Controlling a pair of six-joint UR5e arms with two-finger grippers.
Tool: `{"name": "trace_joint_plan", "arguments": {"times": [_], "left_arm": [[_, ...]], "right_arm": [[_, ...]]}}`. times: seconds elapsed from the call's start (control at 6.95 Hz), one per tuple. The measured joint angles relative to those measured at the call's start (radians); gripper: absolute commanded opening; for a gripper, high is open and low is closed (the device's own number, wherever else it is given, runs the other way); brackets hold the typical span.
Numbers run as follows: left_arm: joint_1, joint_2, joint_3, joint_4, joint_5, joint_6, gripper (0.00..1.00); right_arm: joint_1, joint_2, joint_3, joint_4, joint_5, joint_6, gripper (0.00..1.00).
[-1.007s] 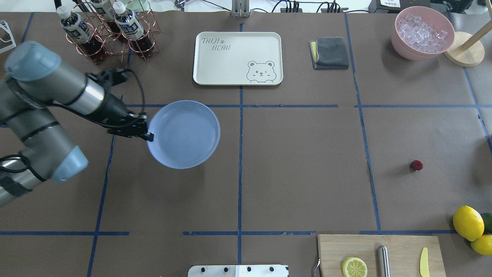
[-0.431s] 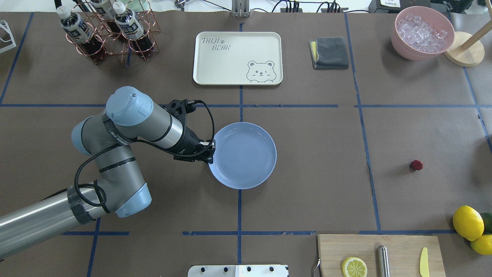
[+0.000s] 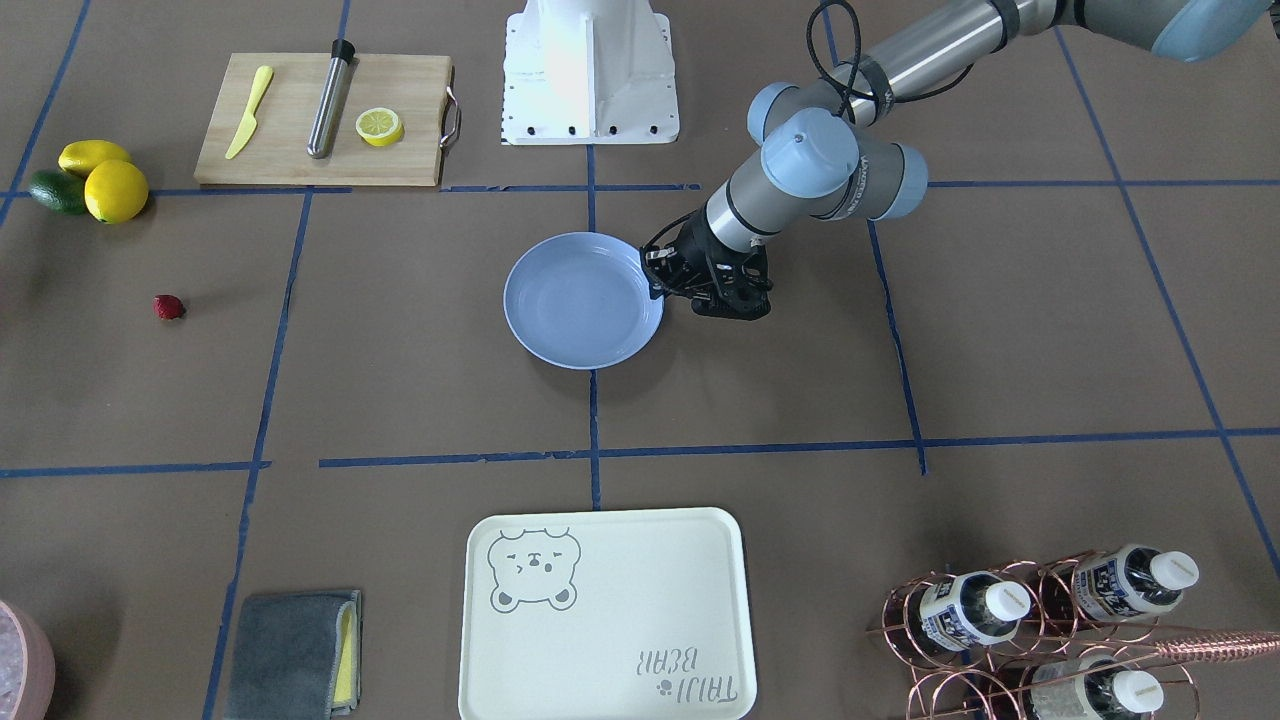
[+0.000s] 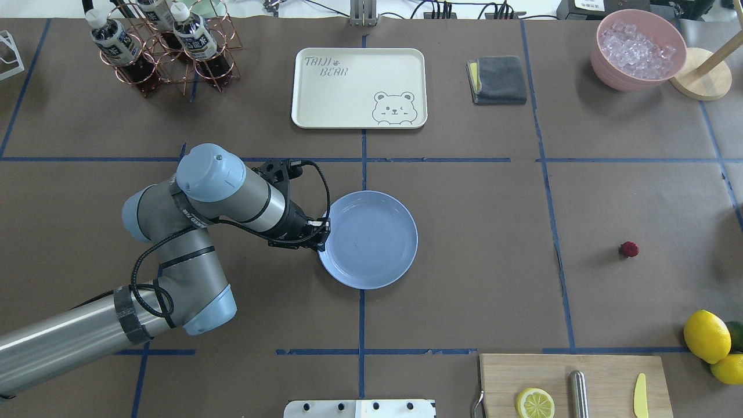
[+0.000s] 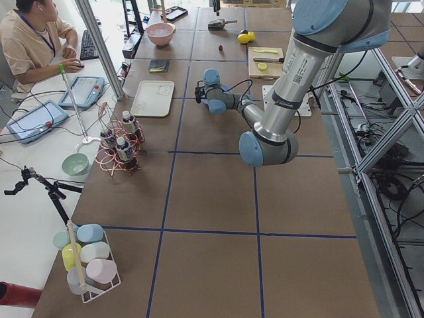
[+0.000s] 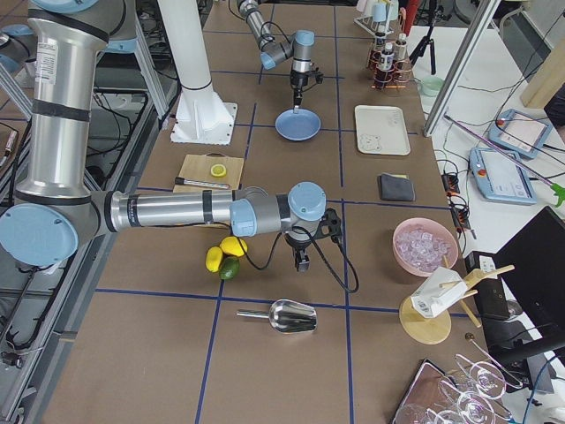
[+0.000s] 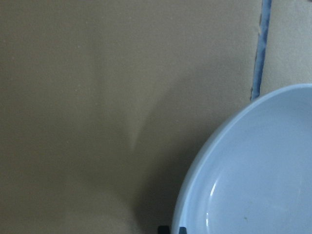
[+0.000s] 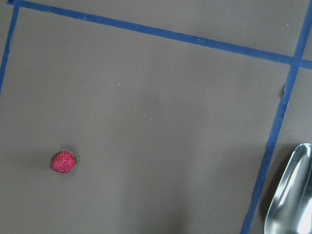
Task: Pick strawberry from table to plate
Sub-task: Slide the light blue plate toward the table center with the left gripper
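The strawberry (image 4: 628,249) is a small dark-red berry lying alone on the brown table (image 4: 476,278), far right in the overhead view. The front view has the strawberry (image 3: 168,307) at its left, and the right wrist view shows the strawberry (image 8: 63,162) low left. The pale-blue plate (image 4: 377,238) is empty and sits at the table's middle. My left gripper (image 4: 321,232) is shut on the plate's left rim; in the front view the gripper (image 3: 660,285) is at the plate (image 3: 580,300). My right gripper (image 6: 300,259) shows only in the right side view; it is open and empty.
A cream bear tray (image 4: 359,87) lies behind the plate. A cutting board (image 4: 574,383) with a lemon half, a metal rod and a yellow knife is front right, beside lemons (image 4: 706,335). A pink ice bowl (image 4: 637,49), grey cloth (image 4: 498,79), bottle rack (image 4: 165,49) and metal scoop (image 8: 292,195) stand around.
My left arm has carried the plate from the table's left part rightward to its middle, moving only slightly over the last stretch. The strawberry has not moved.
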Motion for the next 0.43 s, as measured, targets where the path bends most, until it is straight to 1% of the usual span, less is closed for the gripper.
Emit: {"name": "trace_joint_plan", "arguments": {"times": [0.14,0.29,0.43], "left_arm": [[0.002,0.0,0.002,0.0,0.003,0.0,0.55],[0.003,0.001,0.002,0.001,0.007,0.001,0.92],[0.003,0.002,0.001,0.0,0.022,0.001,0.92]], "right_arm": [[0.0,0.0,0.0,0.0,0.0,0.0,1.0],[-0.001,0.0,0.0,0.0,0.0,0.0,1.0],[-0.003,0.0,0.0,0.0,0.0,0.0,1.0]]}}
